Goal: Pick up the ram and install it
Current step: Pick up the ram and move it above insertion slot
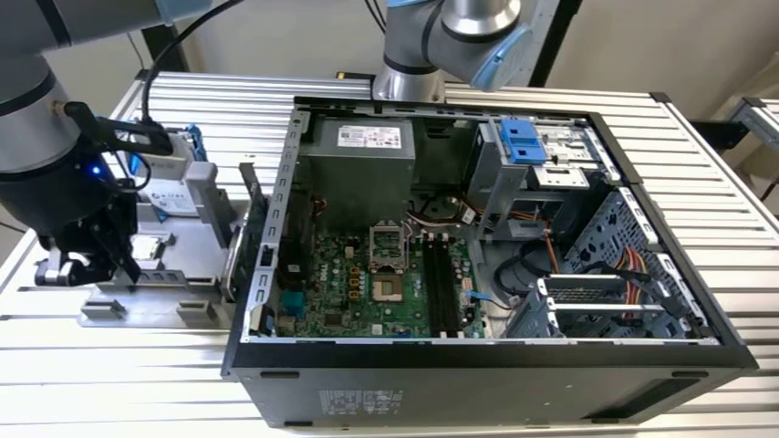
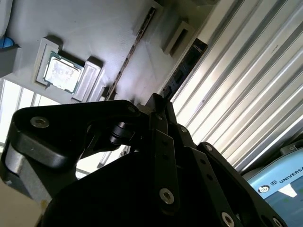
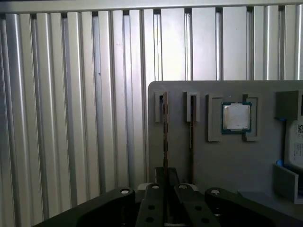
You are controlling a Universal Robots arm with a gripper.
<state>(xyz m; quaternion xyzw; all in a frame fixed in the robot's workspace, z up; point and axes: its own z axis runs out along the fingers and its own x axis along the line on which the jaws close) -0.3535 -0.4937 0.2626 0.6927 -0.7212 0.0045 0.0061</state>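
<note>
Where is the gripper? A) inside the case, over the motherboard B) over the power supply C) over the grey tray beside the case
C: in the exterior view the gripper hangs over the tray, outside the case; the first wrist view shows the tray's ram and CPU close ahead.

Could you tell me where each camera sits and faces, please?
Exterior view: off the arm, looking down on the case and tray; arm at the exterior view's left.
First wrist view: on the wrist, facing past the end effector to the tray.
Second wrist view: likewise past the end effector, more obliquely.
Both wrist views share the CPU.
</note>
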